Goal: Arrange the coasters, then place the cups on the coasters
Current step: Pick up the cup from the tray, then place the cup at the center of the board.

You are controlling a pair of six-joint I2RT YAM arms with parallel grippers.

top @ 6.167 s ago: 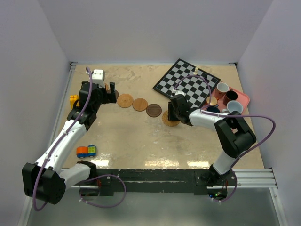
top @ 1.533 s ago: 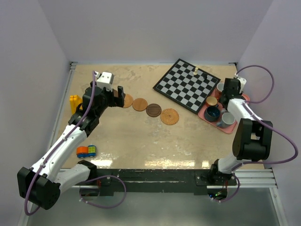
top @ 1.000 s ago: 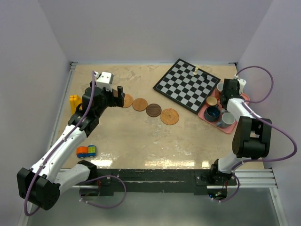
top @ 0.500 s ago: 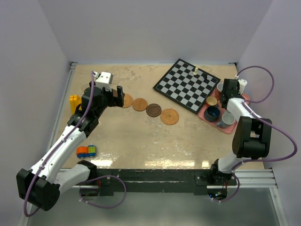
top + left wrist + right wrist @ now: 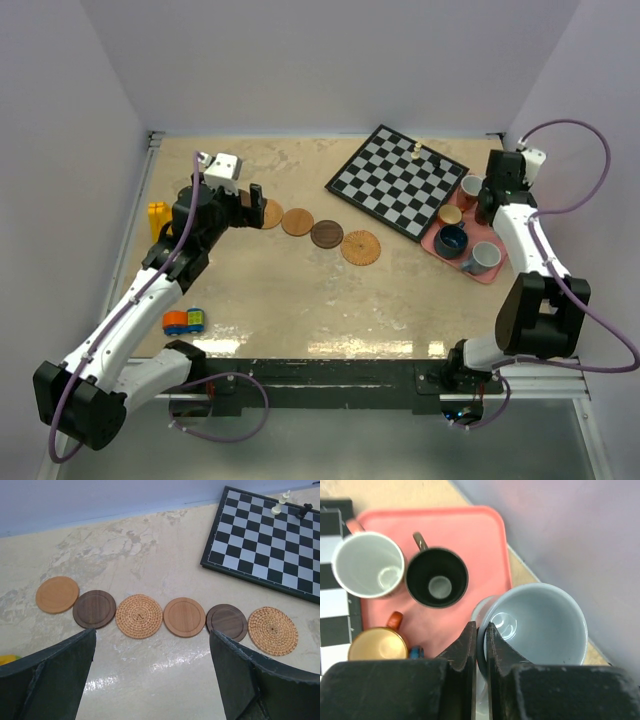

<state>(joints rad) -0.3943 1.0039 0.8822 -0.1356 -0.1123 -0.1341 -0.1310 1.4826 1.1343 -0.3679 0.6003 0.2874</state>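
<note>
The pale blue cup (image 5: 540, 625) fills the lower right of the right wrist view. The right gripper (image 5: 481, 637) pinches it at its near rim, jaws almost together, one finger inside the wall and one outside. That hold keeps the cup mouth-up and leaves its base free for setting down. It looms larger than its neighbours and overlaps the tray's edge, so it is probably lifted clear of the pink tray (image 5: 465, 530), though its underside is hidden. In the upper left of that view the white cup (image 5: 367, 565) and the black cup (image 5: 437, 577) stand side by side on the tray. The orange-tan cup (image 5: 377, 650) is below them.

The six coasters (image 5: 184, 617) run in a gently falling line across the middle of the left wrist view. From left to right they go light wood, dark, woven, light wood, dark, woven, each touching or just beside the next. All are bare, so the arranging looks finished and carrying cups over is the step in hand.

The left gripper (image 5: 152, 640) is spread as wide as it goes and holds nothing. It hangs above the left part of the row, likely kept clear of the right arm's route.

The chessboard (image 5: 397, 180) lies between tray and row in the top view, so the cup will likely pass over or around its lower corner.
</note>
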